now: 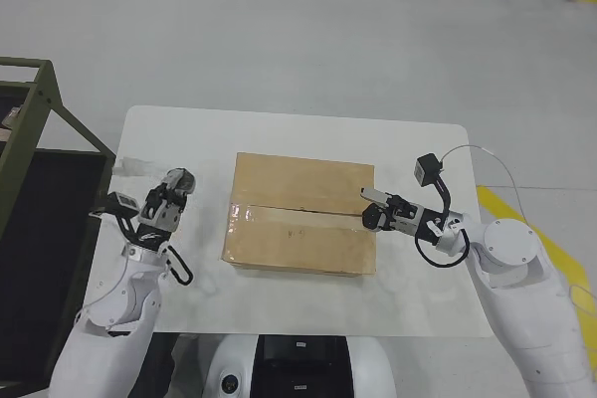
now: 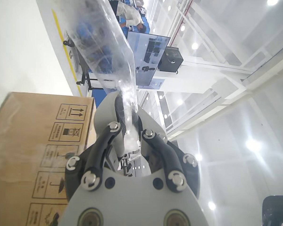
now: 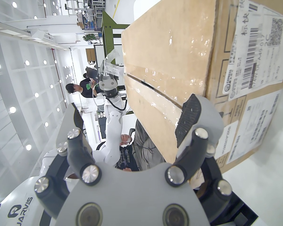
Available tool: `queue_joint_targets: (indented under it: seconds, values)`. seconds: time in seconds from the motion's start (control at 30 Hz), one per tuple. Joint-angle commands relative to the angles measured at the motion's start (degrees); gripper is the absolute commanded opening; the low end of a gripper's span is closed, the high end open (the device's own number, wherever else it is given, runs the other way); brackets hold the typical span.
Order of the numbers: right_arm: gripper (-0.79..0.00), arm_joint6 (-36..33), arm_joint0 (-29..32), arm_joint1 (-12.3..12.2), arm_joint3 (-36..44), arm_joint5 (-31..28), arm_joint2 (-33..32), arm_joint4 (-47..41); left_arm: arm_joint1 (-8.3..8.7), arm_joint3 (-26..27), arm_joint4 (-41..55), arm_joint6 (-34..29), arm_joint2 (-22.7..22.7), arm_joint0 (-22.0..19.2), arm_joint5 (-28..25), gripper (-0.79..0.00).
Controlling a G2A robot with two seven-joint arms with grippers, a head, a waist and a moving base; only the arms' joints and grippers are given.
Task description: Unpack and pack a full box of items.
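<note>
A closed cardboard box point(image 1: 298, 214) is seen in the middle of the white worktop point(image 1: 418, 289). Its two top flaps meet in a seam point(image 1: 298, 207), which runs from the side of one gripper to the side of the other. The cardboard along the seam is glossy.

The left gripper point(image 2: 128, 111) is held beside the left end of the box, near it but apart from it. Its fingers point(image 2: 118, 109) are pressed together on a strip of clear tape point(image 2: 103, 38) — one end of the strip is pinched between them, and the rest stands free beyond the fingertips, away from the box. In the right wrist view the strip is seen crumpled at that gripper, past the far end of the box.

The right gripper point(image 1: 371, 214) is placed at the right end of the box, at the seam. Its fingers are spread wide and nothing is held in them. One ribbed pad point(image 3: 189, 114) lies over the top edge of the box, just beside the seam — whether the cardboard is touched cannot be told. The other finger stands clear of the box. The end face point(image 3: 250, 71) below this pad is covered with paper labels.

A green frame point(image 1: 30, 119) is seen beyond the left side of the worktop.
</note>
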State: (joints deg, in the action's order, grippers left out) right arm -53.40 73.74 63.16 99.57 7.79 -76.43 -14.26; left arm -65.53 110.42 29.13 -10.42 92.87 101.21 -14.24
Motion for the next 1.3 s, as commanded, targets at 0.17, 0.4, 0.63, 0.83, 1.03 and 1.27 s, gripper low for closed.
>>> queue_joint_targets:
  seconds: [0.17,0.4,0.63,0.83,1.03,1.27]
  values:
    - [0.000,0.00,0.00,0.00,0.00,0.00,0.00,0.00,-0.38,3.04,-4.10,0.39,-3.12,-0.97,1.94,-0.643]
    - [0.000,0.00,0.00,0.00,0.00,0.00,0.00,0.00,-0.74,5.84,-9.59,0.01,-6.90,-0.98,2.34,-0.730]
    - [0.000,0.00,0.00,0.00,0.00,0.00,0.00,0.00,-1.20,6.64,-12.95,0.25,-10.74,-2.51,2.87,-0.677]
    - [0.000,0.00,0.00,0.00,0.00,0.00,0.00,0.00,-1.62,6.90,-15.88,0.66,-14.06,-4.95,4.45,-0.600]
    - [0.000,0.00,0.00,0.00,0.00,0.00,0.00,0.00,-2.02,6.08,-18.69,0.95,-17.09,-7.00,6.45,-0.551]
    - [0.000,0.00,0.00,0.00,0.00,0.00,0.00,0.00,-2.45,5.18,-22.59,0.11,-20.78,-9.28,7.26,-0.459]
